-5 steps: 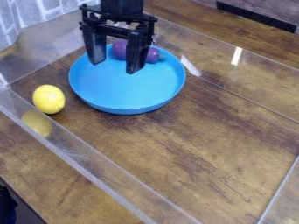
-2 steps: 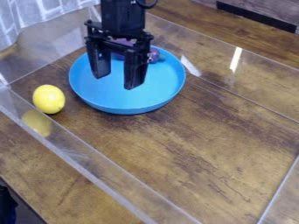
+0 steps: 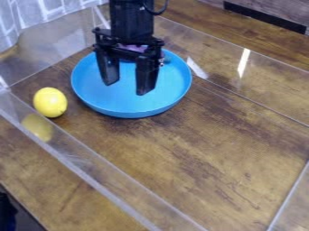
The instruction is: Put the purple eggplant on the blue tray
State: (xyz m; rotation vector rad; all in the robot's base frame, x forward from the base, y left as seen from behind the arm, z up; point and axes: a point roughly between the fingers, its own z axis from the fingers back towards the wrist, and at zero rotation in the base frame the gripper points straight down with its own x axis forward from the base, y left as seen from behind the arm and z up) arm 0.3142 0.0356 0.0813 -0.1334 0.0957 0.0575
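Note:
The blue tray (image 3: 94,97) is a round shallow dish left of centre on the wooden table. My gripper (image 3: 126,87) hangs over the tray's middle, pointing straight down. Its two black fingers (image 3: 147,79) stand wide apart with nothing gripped between them. The purple eggplant (image 3: 162,60) lies at the back of the tray, near the middle. It sits behind the gripper, which hides most of it, so only a purple patch shows between the fingers and a dark sliver at the right finger's edge. The fingertips are close above the tray floor. I cannot tell whether they touch the eggplant.
A round yellow lemon (image 3: 50,101) rests on the table just left of the tray. A clear plastic wall (image 3: 72,158) runs diagonally along the near left side, and another clear pane (image 3: 248,59) stands at the back right. Wooden tabletop stretches right and toward the front.
The gripper has sunk toward the tray and shifted slightly right in the picture, covering more of the eggplant. Its fingers stay equally wide. Tray and lemon have not moved.

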